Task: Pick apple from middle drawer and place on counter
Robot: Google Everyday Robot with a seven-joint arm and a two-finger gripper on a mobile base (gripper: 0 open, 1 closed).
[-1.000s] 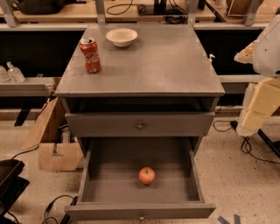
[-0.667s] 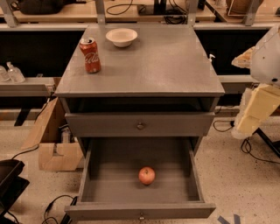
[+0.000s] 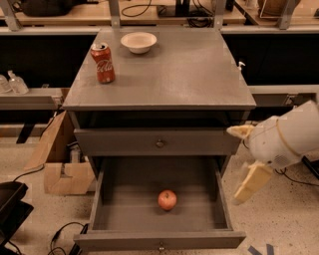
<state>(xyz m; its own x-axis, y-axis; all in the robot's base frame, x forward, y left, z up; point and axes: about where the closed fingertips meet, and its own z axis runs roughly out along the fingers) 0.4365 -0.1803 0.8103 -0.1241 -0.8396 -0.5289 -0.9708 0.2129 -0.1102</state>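
Note:
The apple (image 3: 167, 199), small and red with a yellowish patch, lies on the floor of the open middle drawer (image 3: 99, 201), near the middle and toward the front. The counter (image 3: 169, 74) is the flat grey top of the cabinet above it. My gripper (image 3: 246, 157) hangs at the right of the cabinet, beside the drawer's right wall and above floor level. Its two cream fingers (image 3: 252, 182) are spread apart with nothing between them. It is to the right of and above the apple, not touching it.
A red soda can (image 3: 102, 62) and a white bowl (image 3: 138, 42) stand on the counter's back left. A shut shallow drawer (image 3: 157, 142) sits above the open one. A cardboard box (image 3: 60, 162) is on the floor left, a tan workbench (image 3: 149, 10) behind.
My gripper and arm have moved left and down, from beside the counter's right edge to beside the open drawer. The apple, can and bowl have not moved.

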